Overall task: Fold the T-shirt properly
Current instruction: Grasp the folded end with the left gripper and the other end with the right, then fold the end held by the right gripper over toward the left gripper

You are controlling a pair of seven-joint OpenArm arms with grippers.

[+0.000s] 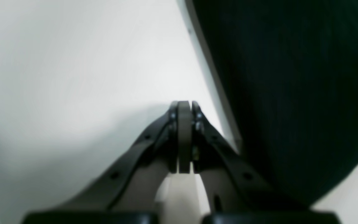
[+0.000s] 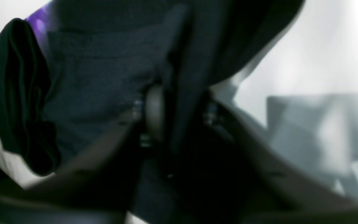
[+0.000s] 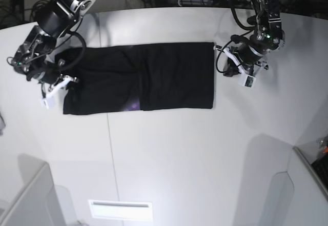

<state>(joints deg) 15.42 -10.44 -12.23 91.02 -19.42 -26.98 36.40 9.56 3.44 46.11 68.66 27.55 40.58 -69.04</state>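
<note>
The right gripper [image 2: 172,115] has its jaws drawn nearly together on a fold of black cloth: in the right wrist view a ridge of fabric runs straight up between the pale pad and the opposite finger, so it has hold of the T-shirt [image 3: 141,77] at its end on the base view's left. That pinch sits at the edge of the garment, most likely so the end can be lifted and carried over the rest for the next fold. Beside the grip a bunched roll of cloth hangs loose, and a scrap of purple print [image 2: 40,21] shows above it. The left gripper [image 1: 184,137] is fully closed on nothing, pads pressed flat together, hovering over the white table [image 3: 169,149] just beside the shirt's other end; it is moving slowly there, out of the cloth's way. The shirt itself lies as a long, already narrowed band across the table between the two arms, flat along most of its length and rumpled only at the gripped end.
</note>
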